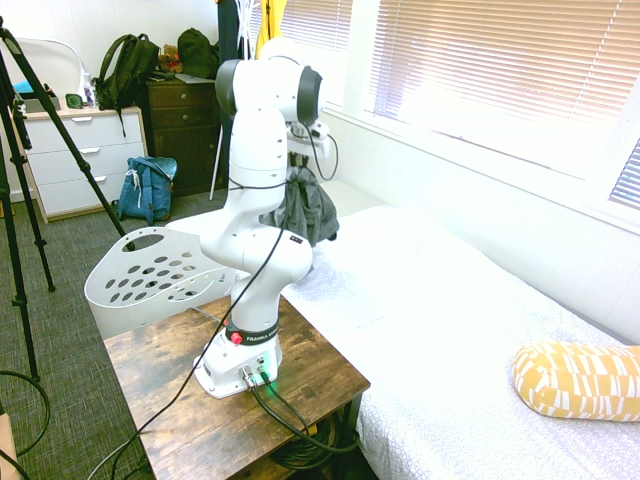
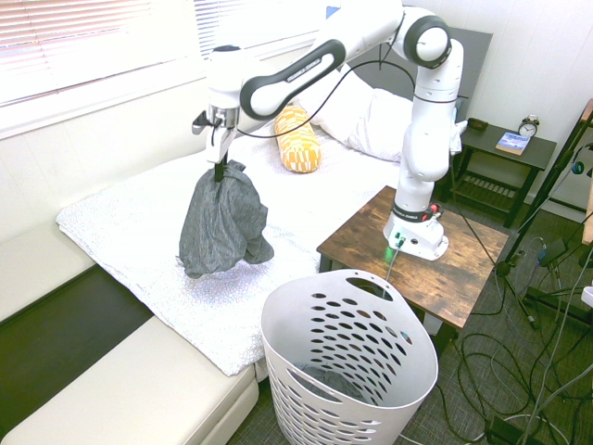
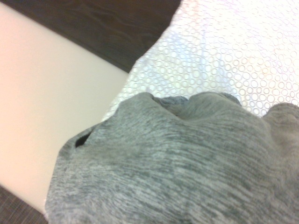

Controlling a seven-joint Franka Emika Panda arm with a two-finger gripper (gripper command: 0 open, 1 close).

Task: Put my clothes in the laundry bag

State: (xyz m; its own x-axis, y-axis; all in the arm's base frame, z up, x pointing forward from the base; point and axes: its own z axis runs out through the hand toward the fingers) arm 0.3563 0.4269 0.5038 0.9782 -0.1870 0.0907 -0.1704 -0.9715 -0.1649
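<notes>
One garment is in hand: the gripper (image 2: 220,167) is clamped on a bunched top fold of the clothes (image 2: 222,222), the fingers pinched close with fabric between them. The dark-grey heathered piece hangs straight down from that single point, clear of the bed (image 2: 148,250), over the bed's foot end near its outer edge. The wrist view shows only soft knit folds bulging under the camera, with the white coverlet behind.

Handling assessment: the fabric is limp and light, drapes freely and carries no shape of its own. It is judged likely to swing on any quick move, and its lower hem could catch a rim. A pinch on a thick gathered fold, as here, appears sound; a thin single layer would be prone to slipping.

The laundry bag (image 2: 347,362) stands on the floor, off the bed's corner and beside the wooden table (image 2: 473,269), well apart from the hanging garment. It appears to hold little or nothing.
</notes>
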